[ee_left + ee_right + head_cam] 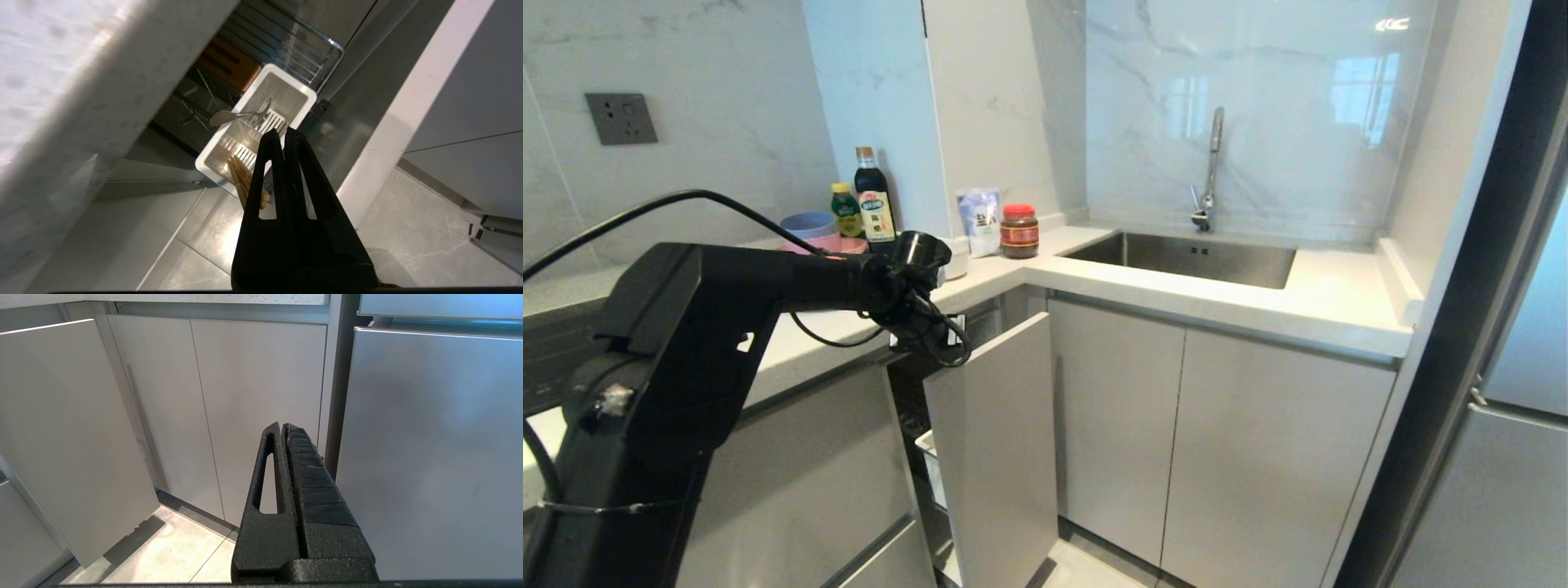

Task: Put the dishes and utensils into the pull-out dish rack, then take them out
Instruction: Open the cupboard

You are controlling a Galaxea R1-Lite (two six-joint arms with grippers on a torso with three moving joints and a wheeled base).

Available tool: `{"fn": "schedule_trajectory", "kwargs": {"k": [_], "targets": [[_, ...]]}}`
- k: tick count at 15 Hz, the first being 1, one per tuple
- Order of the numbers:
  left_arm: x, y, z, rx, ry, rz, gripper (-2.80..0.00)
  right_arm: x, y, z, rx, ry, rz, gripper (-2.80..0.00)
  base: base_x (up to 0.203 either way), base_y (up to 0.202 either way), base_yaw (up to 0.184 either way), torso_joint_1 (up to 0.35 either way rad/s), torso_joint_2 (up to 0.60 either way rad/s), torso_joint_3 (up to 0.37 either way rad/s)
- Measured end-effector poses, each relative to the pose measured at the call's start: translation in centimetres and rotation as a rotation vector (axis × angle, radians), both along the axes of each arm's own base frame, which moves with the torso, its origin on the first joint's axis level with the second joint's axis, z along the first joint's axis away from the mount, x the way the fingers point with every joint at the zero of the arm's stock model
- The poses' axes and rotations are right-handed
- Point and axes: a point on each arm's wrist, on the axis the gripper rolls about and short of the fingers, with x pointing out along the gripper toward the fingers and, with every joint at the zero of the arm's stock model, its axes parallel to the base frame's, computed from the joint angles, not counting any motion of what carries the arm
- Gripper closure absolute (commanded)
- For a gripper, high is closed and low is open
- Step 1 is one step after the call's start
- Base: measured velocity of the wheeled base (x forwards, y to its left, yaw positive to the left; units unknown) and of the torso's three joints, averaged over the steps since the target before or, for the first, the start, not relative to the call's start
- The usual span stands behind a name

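Note:
The pull-out dish rack (pixel 322 49) stands drawn out of the cabinet, its tall pale front panel (pixel 996 433) facing the floor space. In the left wrist view its white utensil cup (pixel 300 96) holds the light-wood chopsticks (pixel 241 177) and silver cutlery (pixel 229 117). My left gripper (pixel 284 132) hangs shut and empty well above the cup and the chopsticks. The left arm (pixel 768 282) reaches over the counter edge above the rack. A small white bowl (pixel 957 260) shows partly behind that wrist on the counter. My right gripper (pixel 283 426) is shut, low before the cabinet doors.
A pink plate with a blue bowl (pixel 809 224), bottles (pixel 874 200), a bag (pixel 980 220) and a red-lidded jar (pixel 1019 231) stand at the counter's back. The sink (pixel 1192 257) lies to the right. A steel fridge front (pixel 429 449) rises beside the right gripper.

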Motion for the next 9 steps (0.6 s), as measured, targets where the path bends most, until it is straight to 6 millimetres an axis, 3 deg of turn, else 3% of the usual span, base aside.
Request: {"fn": "schedule_trajectory", "kwargs": {"k": [4, 9], "targets": [[0.3, -0.4, -1.6, 0.010, 0.035, -0.007, 0.00, 0.0, 0.0, 0.0, 0.000, 0.000, -0.001, 0.00, 0.000, 0.000, 0.000, 0.000, 0.00, 0.000], [-0.3, -1.6, -2.3, 0.021, 0.081, -0.032, 0.00, 0.0, 0.0, 0.0, 0.000, 0.000, -0.001, 0.00, 0.000, 0.000, 0.000, 0.000, 0.00, 0.000]]}}
